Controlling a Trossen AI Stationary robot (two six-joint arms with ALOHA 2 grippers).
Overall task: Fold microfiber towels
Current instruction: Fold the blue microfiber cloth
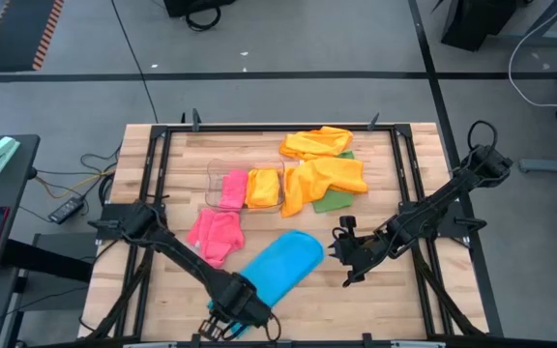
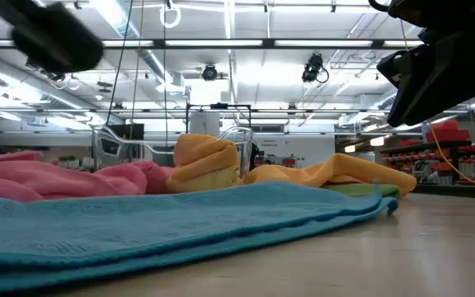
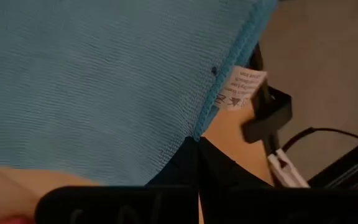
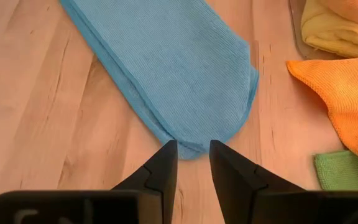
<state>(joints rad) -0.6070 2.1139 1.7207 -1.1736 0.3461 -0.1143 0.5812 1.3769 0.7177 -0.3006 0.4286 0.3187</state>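
Note:
A blue towel (image 1: 283, 263) lies folded into a long band on the table's near middle, slanting from near left to far right. My left gripper (image 1: 232, 317) is at its near left end by the table's front edge, shut on it (image 3: 196, 149). My right gripper (image 4: 193, 155) hovers above the band's far right end (image 4: 191, 140), open, with nothing between its fingers. A pink towel (image 1: 216, 235) lies crumpled to the left of the blue one. Orange towels (image 1: 322, 174) and a green one (image 1: 337, 200) lie at the back right. My left gripper pinches the blue towel's stitched edge (image 3: 199, 124) between its two shut fingers, close to the corner with the white label (image 3: 241, 87). The fingers come steeply from above. One layer or several, I cannot tell. The rest of the towel (image 2: 180, 223) lies on the table.
A clear bin (image 1: 245, 188) behind the pink towel holds a pink and a yellow towel. The black frame rails run along the table's edges (image 1: 404, 174). Bare wood (image 1: 385, 300) shows at the near right.

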